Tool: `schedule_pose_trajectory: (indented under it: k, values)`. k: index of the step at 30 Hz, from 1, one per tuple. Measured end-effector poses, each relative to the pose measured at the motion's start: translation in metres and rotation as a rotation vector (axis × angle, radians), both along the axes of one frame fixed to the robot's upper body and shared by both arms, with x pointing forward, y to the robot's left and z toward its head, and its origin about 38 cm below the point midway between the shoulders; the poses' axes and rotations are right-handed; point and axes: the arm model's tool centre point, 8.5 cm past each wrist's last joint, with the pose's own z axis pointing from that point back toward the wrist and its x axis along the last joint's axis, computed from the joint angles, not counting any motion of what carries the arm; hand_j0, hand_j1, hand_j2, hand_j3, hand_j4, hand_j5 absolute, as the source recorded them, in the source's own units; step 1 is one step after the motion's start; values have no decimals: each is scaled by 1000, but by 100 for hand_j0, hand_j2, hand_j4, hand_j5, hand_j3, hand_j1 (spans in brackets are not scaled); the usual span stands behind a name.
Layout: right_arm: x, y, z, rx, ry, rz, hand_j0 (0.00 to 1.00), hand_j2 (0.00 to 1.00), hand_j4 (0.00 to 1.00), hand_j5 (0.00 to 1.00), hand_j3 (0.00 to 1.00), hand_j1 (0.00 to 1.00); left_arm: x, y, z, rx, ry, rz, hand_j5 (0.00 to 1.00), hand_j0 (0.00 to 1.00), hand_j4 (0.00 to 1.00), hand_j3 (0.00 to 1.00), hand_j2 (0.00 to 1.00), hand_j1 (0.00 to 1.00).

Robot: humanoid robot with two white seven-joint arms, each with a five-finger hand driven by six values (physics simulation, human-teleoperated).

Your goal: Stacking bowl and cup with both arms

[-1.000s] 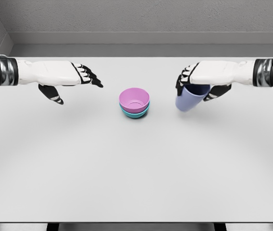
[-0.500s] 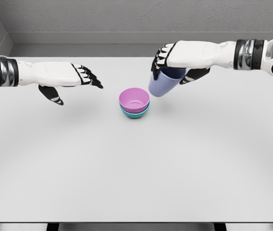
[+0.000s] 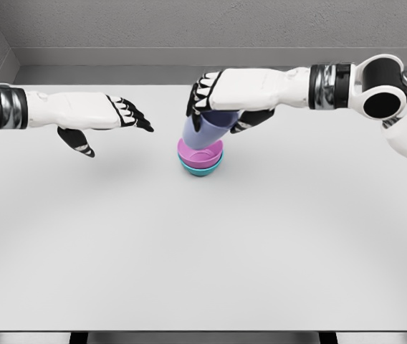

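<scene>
At the left, the left hand (image 3: 110, 115) hangs above the white table (image 3: 203, 251), well apart from the bowls, its fingers spread and relaxed, holding nothing. Near the middle sit 2 nested bowls: the pink bowl (image 3: 211, 150) rests inside the teal bowl (image 3: 203, 169), both upright on the table. Directly over them, the right hand (image 3: 221, 97) grips the lavender cup (image 3: 205, 129) by its upper part, fingers wrapped over the rim. The cup is tilted, its base pointing down and to the left, right at the pink bowl's left rim; whether it touches cannot be told.

The risk, as I judge it, lies in that tilt. If the cup's base comes down on the rim rather than inside the hollow, it could tip the light bowls or shove the stack sideways. Released at this angle, the cup could roll out instead of seating upright.

Compared with 0.5 s ago, the right hand has carried the cup leftward and lower, from beside the bowls' right edge to over them. The left hand and the 2 bowls have not moved.
</scene>
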Motion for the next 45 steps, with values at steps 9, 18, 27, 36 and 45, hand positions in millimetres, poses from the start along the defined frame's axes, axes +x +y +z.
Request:
schedule_pose_trajectory:
  k: [9,18,27,36,45]
  values:
    - [-1,-1,-16,-13,34,-5,46,46,46,46,46,46,0,0,0,0,0,0,100,100,100,100,100,100]
    - [5,1,-20,-14,44,-19,46,46,46,46,46,46,0,0,0,0,0,0,100,100,100,100,100,100]
    - [18,2,-29,-11,72,-52,46,46,46,46,46,46,0,0,0,0,0,-1,100,100,100,100,100,100]
    - [21,9,-32,-7,81,-51,46,46,46,46,46,46,-1,0,-2,0,4,0,100,100,100,100,100,100]
    - [26,4,-37,-18,89,-71,46,46,46,46,46,46,-1,0,-2,-1,4,-1,100,100,100,100,100,100]
